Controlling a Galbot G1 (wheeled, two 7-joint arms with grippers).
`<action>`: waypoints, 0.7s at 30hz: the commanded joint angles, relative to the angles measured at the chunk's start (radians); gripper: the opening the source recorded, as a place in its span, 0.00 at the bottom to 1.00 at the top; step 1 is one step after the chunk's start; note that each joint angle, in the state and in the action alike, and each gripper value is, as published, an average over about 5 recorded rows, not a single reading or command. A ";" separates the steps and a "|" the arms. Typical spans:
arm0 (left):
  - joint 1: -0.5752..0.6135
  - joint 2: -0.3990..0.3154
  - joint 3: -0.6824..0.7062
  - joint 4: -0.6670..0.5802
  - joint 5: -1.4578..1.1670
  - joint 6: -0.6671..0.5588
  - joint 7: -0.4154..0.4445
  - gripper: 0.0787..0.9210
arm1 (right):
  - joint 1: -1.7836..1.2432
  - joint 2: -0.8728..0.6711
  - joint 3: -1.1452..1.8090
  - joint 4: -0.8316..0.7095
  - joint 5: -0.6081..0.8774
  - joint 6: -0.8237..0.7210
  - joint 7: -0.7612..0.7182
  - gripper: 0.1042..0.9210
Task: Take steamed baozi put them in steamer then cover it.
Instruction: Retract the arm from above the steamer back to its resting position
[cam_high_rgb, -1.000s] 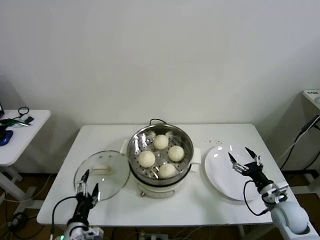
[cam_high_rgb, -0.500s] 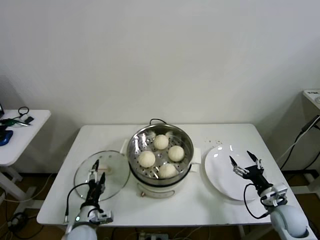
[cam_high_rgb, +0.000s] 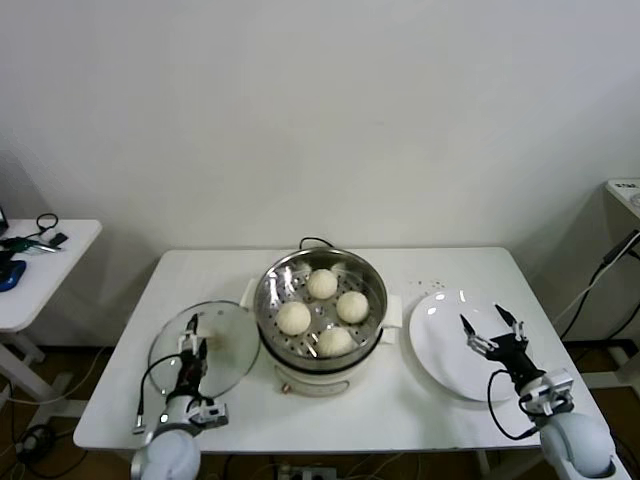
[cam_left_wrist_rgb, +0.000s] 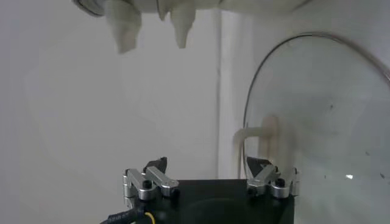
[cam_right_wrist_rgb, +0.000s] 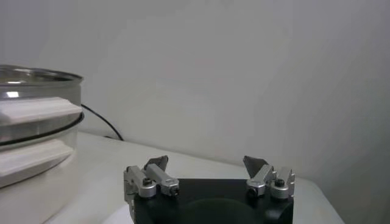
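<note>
1. On the left of the tabletop (cam_high_rgb: 120, 420), the left hand (cam_high_rgb: 189, 350) hung over the near part of the cover (cam_high_rgb: 205, 352), its fingers spread and holding nothing. The cover lay flat beside the steamer (cam_high_rgb: 320, 312), with its cream-white handle (cam_high_rgb: 203, 338) just beyond the fingertips.
2. In the middle, all four steamed baozi (cam_high_rgb: 322, 284) sat on the perforated tray inside the open steamer, so loading looked finished and covering was the step in hand.
3. The next move, as I judged it, called for the left hand to reach a little farther, straddle the handle, close on it, lift the cover level and carry it sideways over the pot.
4. The cover's edge sat very close to the steamer's wall, so the lift needed to clear the pot rim before any sideways travel; the tabletop's left and near edges were close to the cover too.
5. On the right, the right hand (cam_high_rgb: 491, 330) was released, fingers apart, over the bare white plate (cam_high_rgb: 440, 350), well apart from the steamer and out of the cover's path.
</note>
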 joint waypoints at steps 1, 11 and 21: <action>-0.056 0.002 0.009 0.073 0.016 0.020 -0.015 0.88 | -0.002 0.006 0.003 -0.006 -0.015 0.004 -0.003 0.88; -0.092 0.003 0.016 0.114 0.017 0.035 -0.024 0.88 | -0.004 0.013 0.006 -0.009 -0.028 0.009 -0.005 0.88; -0.110 0.003 0.027 0.123 -0.007 0.028 -0.025 0.86 | -0.004 0.022 0.006 -0.019 -0.055 0.018 -0.010 0.88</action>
